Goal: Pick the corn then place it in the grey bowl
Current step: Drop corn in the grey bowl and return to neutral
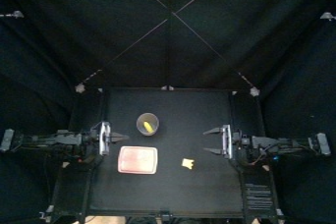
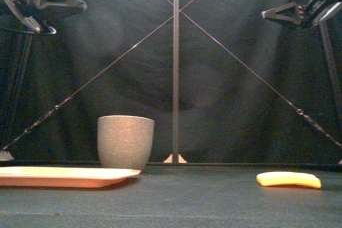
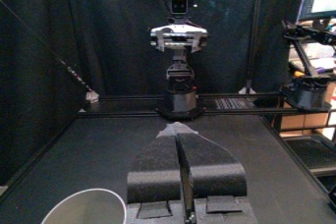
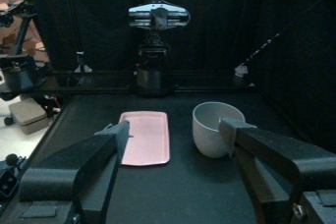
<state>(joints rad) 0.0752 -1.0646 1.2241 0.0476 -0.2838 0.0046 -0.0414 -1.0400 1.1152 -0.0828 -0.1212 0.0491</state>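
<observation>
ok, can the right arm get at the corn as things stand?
Probably yes. The corn lies alone on bare table, apart from the pink tray and the grey cup, on the right arm's side. The right gripper hangs open at the table's right edge, with nothing between.

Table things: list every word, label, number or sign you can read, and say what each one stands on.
None can be read: the grey cup, the pink tray and the corn show plain surfaces, with no words, numbers, brands or signs in any view.
</observation>
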